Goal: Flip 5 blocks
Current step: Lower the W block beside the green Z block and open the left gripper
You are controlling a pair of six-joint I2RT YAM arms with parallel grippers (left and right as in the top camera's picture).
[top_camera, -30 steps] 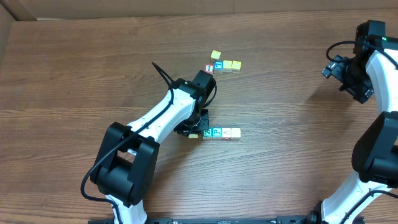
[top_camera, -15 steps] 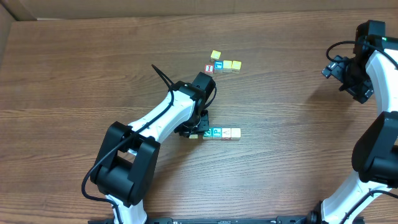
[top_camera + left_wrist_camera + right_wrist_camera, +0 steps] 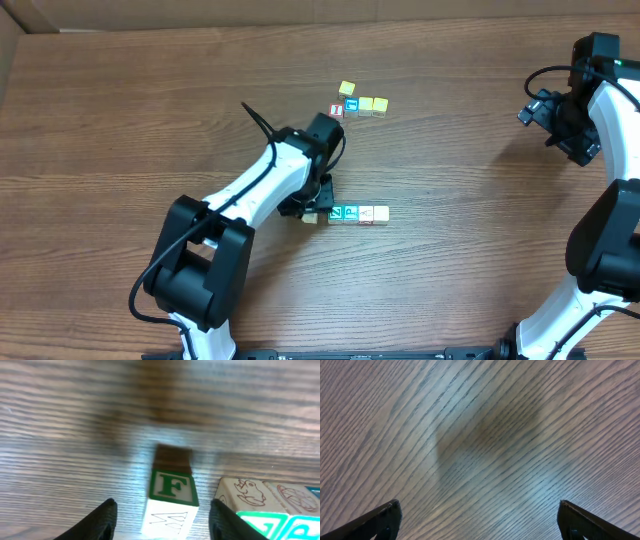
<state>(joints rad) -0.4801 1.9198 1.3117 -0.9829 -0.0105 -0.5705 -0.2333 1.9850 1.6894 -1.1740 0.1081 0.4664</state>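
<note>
**Overhead view.** The left claw (image 3: 318, 203) stands at the left end of the row of blocks (image 3: 358, 213) near the middle of the desk (image 3: 120, 120). Over the last second it has spread from nearly closed to partly open. The left arm reaches diagonally across the desk, with the wrist pointing down. A second group of blocks (image 3: 358, 102) lies well apart, farther back. The right arm is folded at the right edge, with the right claw (image 3: 560, 130) clear of all blocks.

**Left wrist view.** The block (image 3: 172, 491) rests on the desk with a W on top and a green F on its far side. Both fingers (image 3: 102, 520) stand apart from it, so it is released. A neighbouring block (image 3: 245, 492) sits just beside it. This flip is probably complete. The number remaining cannot be determined.

**Right wrist view.** The right claw is wide open over bare desk and holds nothing.
</note>
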